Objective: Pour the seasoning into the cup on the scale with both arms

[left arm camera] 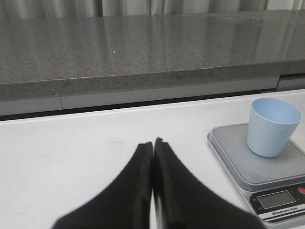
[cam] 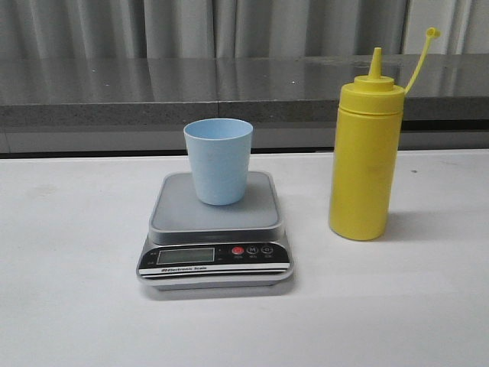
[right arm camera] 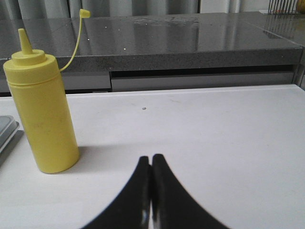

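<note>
The scale [cam: 215,229] sits on the white counter [cam: 69,306] just left of centre in the front view, display & buttons facing the camera: LCD to the left, then 1 red button & 2 dark ones to its right. The pale blue cup [cam: 218,160] stands upright on the grey platform, toward the platform's 12 o'clock edge, mouth open upward; cannot tell if there's anything inside.

The seasoning [cam: 365,153] is a tall yellow squeeze bottle standing upright on the counter at about 3 o'clock from the scale, near it but not touching. Cone nozzle is uncapped, w/ the thin strap arching up & away to the bottle's 1 o'clock, the small cap at its tip.

Neither arm shows in the front view. In the left wrist view the left end effector [left arm camera: 153,142] has its 2 black fingers pressed together, tips meeting, nothing between them; it hangs over bare counter, w/ the scale & cup well apart from it. In the right wrist view the right end effector [right arm camera: 151,157] is likewise closed tip to tip & holds nothing; the seasoning stands apart from it, untouched, w/ a corner of the scale just visible at the frame edge beyond the bottle.

A dark grey speckled ledge [cam: 114,88] runs behind the counter, w/ grey curtains [cam: 191,27] above it
</note>
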You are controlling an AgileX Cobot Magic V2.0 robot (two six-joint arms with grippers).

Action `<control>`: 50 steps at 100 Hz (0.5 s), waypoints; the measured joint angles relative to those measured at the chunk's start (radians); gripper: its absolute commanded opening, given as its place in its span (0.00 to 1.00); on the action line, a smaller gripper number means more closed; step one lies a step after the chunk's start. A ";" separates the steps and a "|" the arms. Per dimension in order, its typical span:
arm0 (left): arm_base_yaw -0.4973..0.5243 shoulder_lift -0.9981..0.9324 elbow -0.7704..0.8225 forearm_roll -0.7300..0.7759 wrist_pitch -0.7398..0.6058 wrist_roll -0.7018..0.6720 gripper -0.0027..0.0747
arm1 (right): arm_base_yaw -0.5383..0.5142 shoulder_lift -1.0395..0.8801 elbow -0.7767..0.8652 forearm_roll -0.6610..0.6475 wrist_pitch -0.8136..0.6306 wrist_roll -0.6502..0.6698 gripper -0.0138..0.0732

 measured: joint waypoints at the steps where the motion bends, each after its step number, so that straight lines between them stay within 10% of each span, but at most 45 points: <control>1: 0.000 0.000 0.000 0.000 0.000 0.000 0.01 | 0.000 0.000 0.000 0.000 0.000 0.000 0.08; 50: 0.119 -0.227 0.175 0.078 -0.069 0.000 0.01 | 0.000 0.000 0.000 0.000 0.000 0.000 0.08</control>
